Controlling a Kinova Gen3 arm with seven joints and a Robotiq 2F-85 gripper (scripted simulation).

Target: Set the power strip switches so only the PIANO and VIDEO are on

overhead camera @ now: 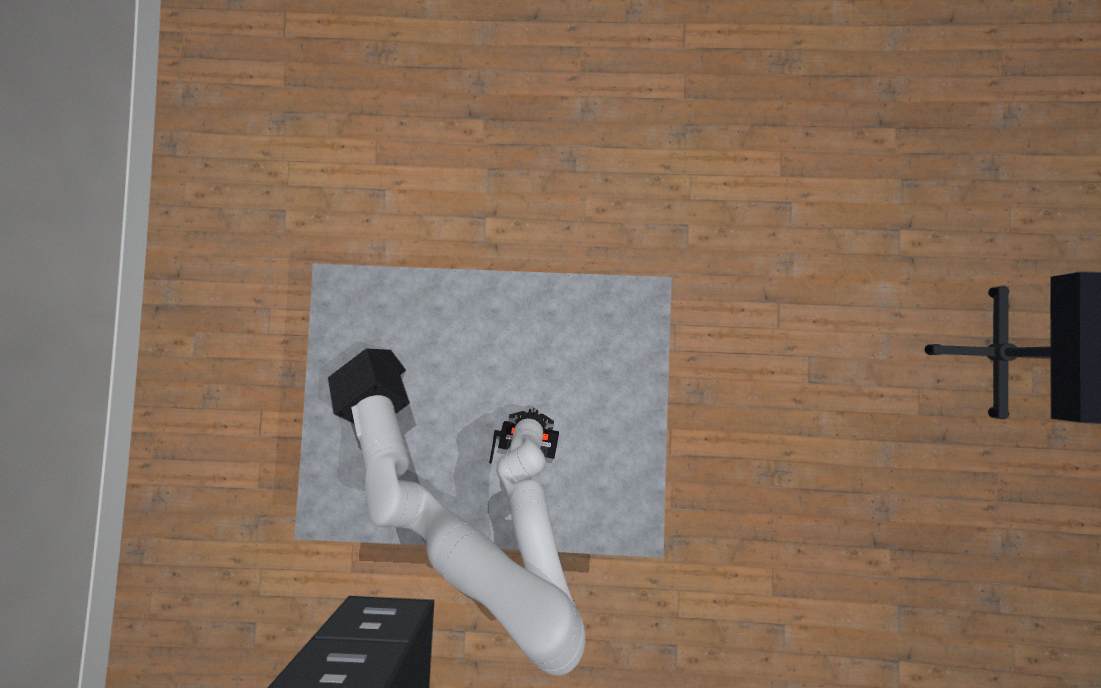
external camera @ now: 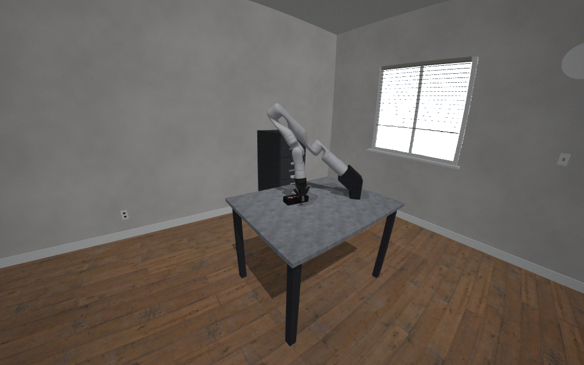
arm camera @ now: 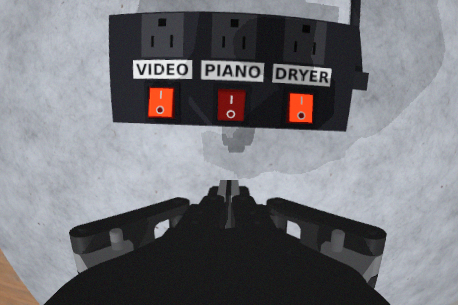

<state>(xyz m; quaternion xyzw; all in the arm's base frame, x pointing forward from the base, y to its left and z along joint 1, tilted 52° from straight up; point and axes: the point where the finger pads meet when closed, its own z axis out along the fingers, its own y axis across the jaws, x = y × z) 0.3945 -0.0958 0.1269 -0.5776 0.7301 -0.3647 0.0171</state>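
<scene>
Power strip (arm camera: 229, 71) lies flat on the table (external camera: 330, 226), at 12 o'clock from the gripper (arm camera: 228, 189), whose fingers are pinched together on nothing. PIANO switch (arm camera: 230, 105) looks dark, so likely off; VIDEO switch (arm camera: 160, 103) at 9 and DRYER switch (arm camera: 301, 107) at 3 glow bright. Use the closed tips as a poker: press PIANO straight down on one rocker end, then DRYER, light force so the strip doesn't slide.

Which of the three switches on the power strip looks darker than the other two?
The middle one, labelled PIANO: it is dark red, while VIDEO and DRYER beside it are bright orange-red.
</scene>
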